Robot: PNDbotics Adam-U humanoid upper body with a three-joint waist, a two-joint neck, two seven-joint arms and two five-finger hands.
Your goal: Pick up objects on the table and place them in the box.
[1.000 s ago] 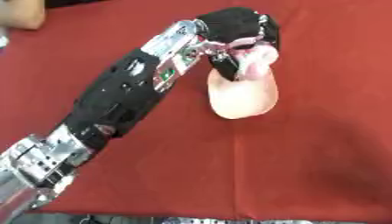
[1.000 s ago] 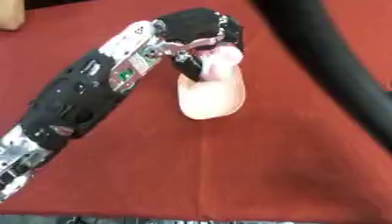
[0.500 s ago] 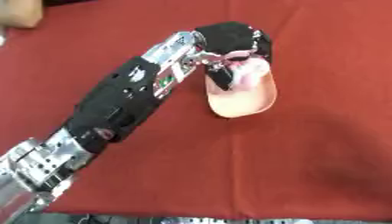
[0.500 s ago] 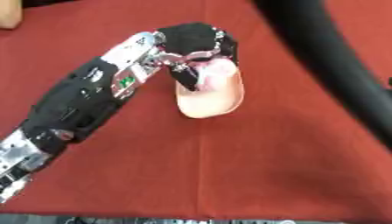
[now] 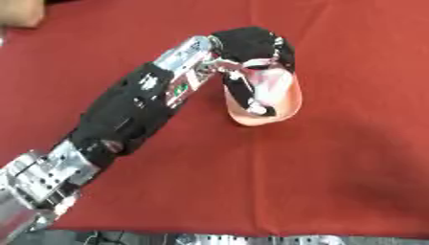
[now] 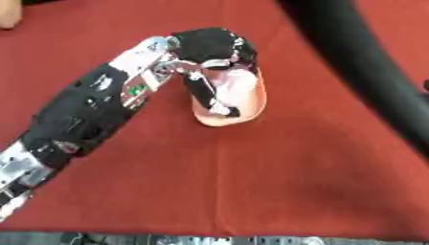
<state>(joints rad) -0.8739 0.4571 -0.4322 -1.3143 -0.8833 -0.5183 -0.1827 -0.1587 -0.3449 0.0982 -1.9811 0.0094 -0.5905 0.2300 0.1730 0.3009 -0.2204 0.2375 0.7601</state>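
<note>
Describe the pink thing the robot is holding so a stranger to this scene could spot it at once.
Start from the red table cover that fills the view and follow the black and silver left arm up from the lower left corner to the left hand. Its fingers curl round a pink-and-white thing inside a pale pink, scoop-shaped container. The container is the only light, smooth thing on the cloth.

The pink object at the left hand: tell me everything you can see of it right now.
The pink object is pale salmon pink, smooth and glossy like plastic, rounded at its lower end like a scoop or shallow cup; it is an open container. Its hollow side faces the camera. The left hand has fingers curled round a pink-and-white thing inside it, and one dark finger runs down its inside. Its lower rim sits at the red tablecloth; contact is unclear.
</note>
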